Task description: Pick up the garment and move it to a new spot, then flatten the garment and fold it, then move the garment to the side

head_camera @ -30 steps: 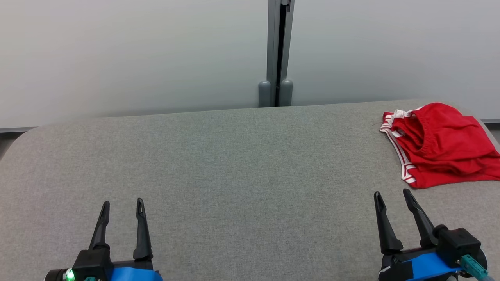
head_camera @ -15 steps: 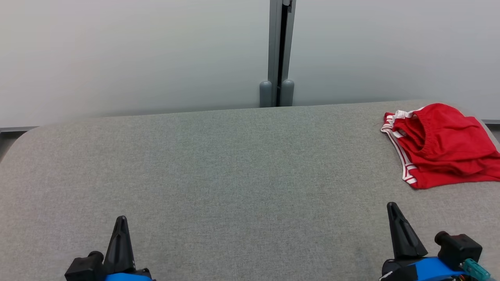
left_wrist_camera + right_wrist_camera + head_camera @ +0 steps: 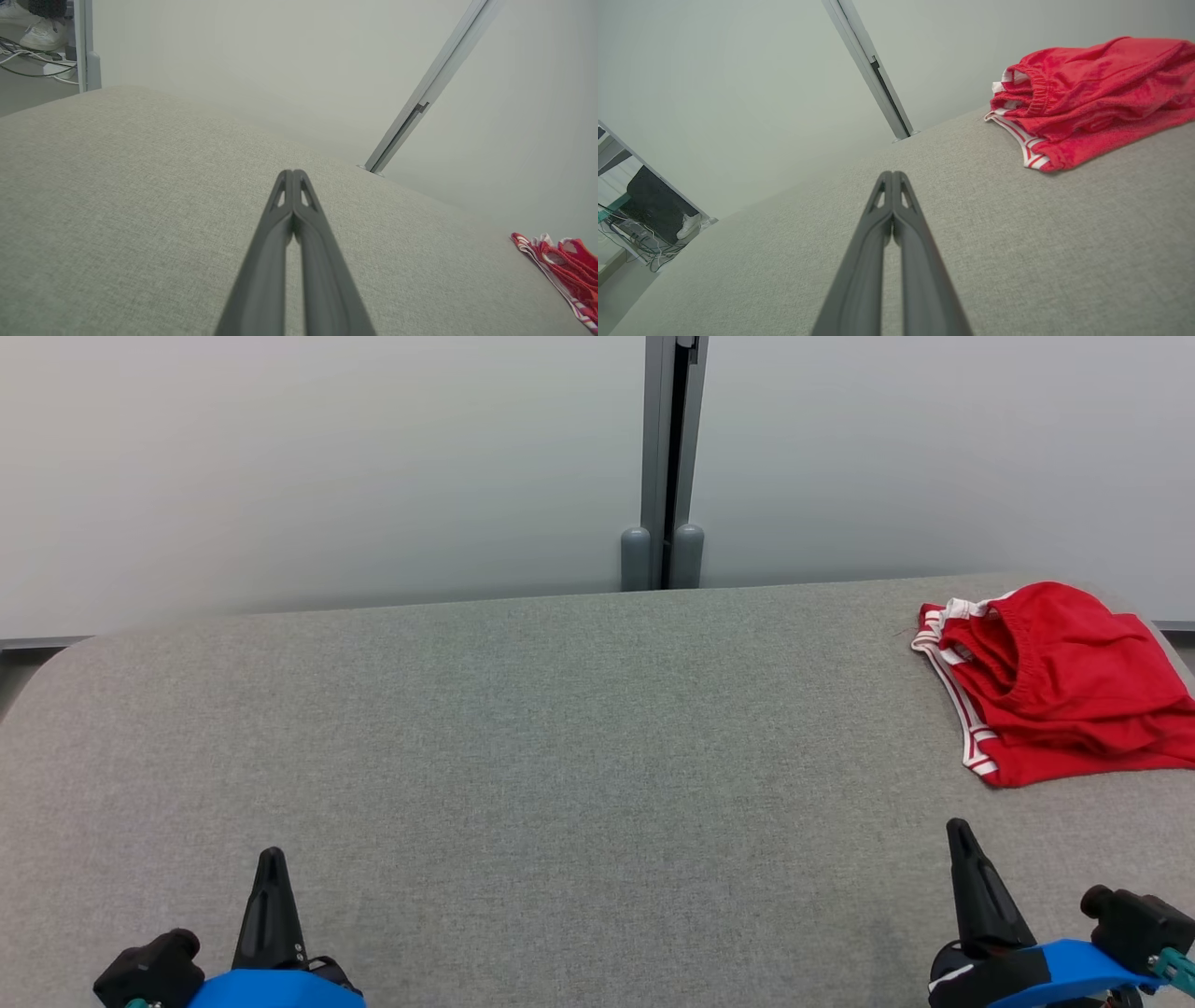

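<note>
Shorts: the red shorts (image 3: 1055, 681), with white-striped trim and an elastic waistband, lie bunched in loose layers at the far right of the grey table (image 3: 560, 728). Their right part runs out of the head view, so you cannot see how near the table's right edge they end.
Risk, shove: both pincers are shut. If you drive the right one in as it stands, the closed tips will likely push the cloth along the table instead of taking it. A push to the right could send it over the edge.
Risk, thin grab: the layers are heaped. A pinch on the top fold alone would probably lift one leg and leave the rest trailing, which makes the flattening harder.
Risk, table cover: the table top looks like woven fabric. If you come down too steeply you may nip the cover together with the shorts.
Risk, reach: the left arm is well apart from the shorts, across most of the table, so a two-handed lift asks a long reach from that side.
Left pincer: the left pincer (image 3: 271, 859) sits at the near left over bare table. Its fingers are pressed together along their length, with nothing between them and touching no cloth.
Right pincer: the right pincer (image 3: 957, 831) sits at the near right, its fingers together and empty. It points toward the shorts, near their front hem but apart from it.
</note>
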Robot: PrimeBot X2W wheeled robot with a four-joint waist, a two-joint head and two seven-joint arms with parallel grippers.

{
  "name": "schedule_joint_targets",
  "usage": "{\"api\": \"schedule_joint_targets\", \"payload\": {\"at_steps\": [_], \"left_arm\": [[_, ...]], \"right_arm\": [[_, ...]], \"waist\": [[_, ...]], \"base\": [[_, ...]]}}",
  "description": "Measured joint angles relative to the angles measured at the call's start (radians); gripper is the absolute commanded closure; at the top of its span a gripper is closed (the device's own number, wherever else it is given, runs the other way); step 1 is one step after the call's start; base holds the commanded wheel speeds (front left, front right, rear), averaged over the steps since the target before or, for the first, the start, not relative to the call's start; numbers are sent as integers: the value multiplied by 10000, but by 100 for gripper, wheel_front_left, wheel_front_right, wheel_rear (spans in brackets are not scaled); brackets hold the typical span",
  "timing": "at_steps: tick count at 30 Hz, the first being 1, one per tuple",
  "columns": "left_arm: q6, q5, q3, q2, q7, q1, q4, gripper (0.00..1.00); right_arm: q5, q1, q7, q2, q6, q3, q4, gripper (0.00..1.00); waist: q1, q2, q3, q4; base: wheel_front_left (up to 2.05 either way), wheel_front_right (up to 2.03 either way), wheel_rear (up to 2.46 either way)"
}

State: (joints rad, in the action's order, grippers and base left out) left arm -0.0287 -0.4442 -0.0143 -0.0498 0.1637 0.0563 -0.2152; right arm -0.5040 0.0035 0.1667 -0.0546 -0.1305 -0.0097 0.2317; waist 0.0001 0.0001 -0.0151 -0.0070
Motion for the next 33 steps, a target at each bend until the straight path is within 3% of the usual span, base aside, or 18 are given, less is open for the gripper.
{"api": "schedule_joint_targets", "payload": {"at_steps": [33], "left_arm": [[-422, -4882, -395, 4, -1164, -650, -121, 100]], "right_arm": [[-4642, -449, -1177, 19, 0, -431, 52, 100]], "waist": [[0, -2, 57, 22]], "base": [[0, 0, 0]]}}
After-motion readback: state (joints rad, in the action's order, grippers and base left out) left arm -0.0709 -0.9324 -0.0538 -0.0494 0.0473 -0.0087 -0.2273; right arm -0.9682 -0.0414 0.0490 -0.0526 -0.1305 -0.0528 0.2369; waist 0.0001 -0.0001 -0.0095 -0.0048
